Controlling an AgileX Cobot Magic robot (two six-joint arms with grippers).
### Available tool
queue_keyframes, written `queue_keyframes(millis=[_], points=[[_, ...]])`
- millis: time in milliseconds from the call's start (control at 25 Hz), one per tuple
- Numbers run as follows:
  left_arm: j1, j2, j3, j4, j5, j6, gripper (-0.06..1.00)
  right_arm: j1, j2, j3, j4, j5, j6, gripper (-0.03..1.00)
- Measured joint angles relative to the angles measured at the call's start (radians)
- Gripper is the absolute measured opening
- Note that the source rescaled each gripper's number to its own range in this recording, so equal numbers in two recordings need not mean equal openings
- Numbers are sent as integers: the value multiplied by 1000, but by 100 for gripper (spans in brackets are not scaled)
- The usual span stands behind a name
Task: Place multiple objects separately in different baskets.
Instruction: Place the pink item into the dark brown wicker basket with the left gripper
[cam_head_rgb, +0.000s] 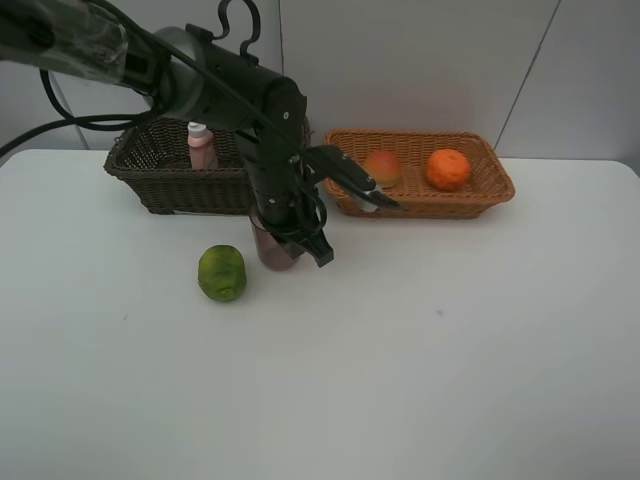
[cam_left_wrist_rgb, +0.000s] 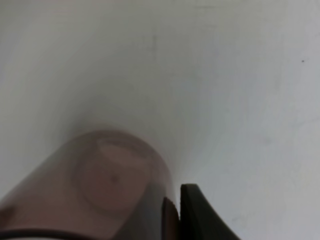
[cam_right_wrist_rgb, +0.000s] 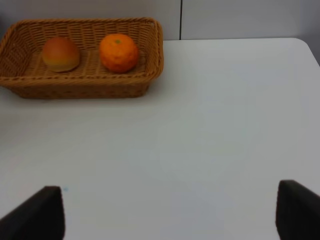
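My left gripper (cam_head_rgb: 300, 245) is clamped on the cup (cam_head_rgb: 272, 250) wall. I'd lift straight, hold it level, clear the green fruit (cam_head_rgb: 221, 272), then swing to the dark basket (cam_head_rgb: 170, 190). My right gripper (cam_right_wrist_rgb: 172, 200) is spread and empty.

the left arm (cam_head_rgb: 250, 100) hides most of the mauve cup (cam_head_rgb: 270, 255) and one end of the dark basket (cam_head_rgb: 150, 185).
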Motion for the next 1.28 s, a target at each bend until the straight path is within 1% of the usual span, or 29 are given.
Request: queue_keyframes(millis=[280, 400, 520, 720, 1000, 1120, 1280], points=[[0, 0, 0, -6, -11, -1, 0, 0, 0, 0, 0, 0, 0, 84], [0, -7, 0, -11, -12, -26, 0, 0, 0, 0, 0, 0, 0, 84], [0, -39, 0, -11, -12, -85, 0, 0, 0, 0, 0, 0, 0, 84], [0, -116, -3, -12, 7, -221, 0, 0, 0, 0, 0, 0, 0, 84], [7, -241, -3, -12, 78, -367, 0, 0, 0, 0, 0, 0, 0, 84], [36, -296, -3, -14, 94, -416, 0, 0, 0, 0, 0, 0, 0, 84], [98, -351, -3, 9, 124, -443, 0, 0, 0, 0, 0, 0, 0, 84]])
